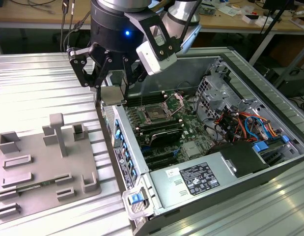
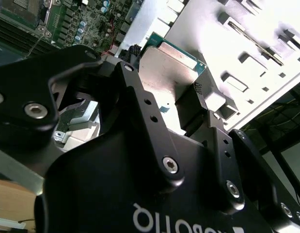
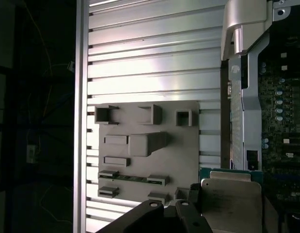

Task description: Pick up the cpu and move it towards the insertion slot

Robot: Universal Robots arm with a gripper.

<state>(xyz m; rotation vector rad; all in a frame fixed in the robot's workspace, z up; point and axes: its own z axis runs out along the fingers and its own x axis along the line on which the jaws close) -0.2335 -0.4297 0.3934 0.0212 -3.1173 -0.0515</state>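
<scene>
Silver cpu held in the black gripper above the edge of the computer case.

Black gripper [image 1: 114,83] has its fingers closed on the cpu [image 1: 112,95], a flat square chip with a pale metal top and a green border; in the second wrist view the cpu [image 2: 166,68] sits between the dark finger pads [image 2: 191,109], and in the first wrist view the cpu [image 3: 231,201] shows its grey top. The cpu hangs over the wall of the open computer case [image 1: 123,147], just beside the motherboard [image 1: 183,147]. The insertion slot [image 1: 155,113], with dark centre and metal frame, lies inside the case, near the cpu but apart from it. A grey plastic tray [image 1: 41,164] rests on the ribbed metal counter [image 1: 34,83], outside the case.
</scene>
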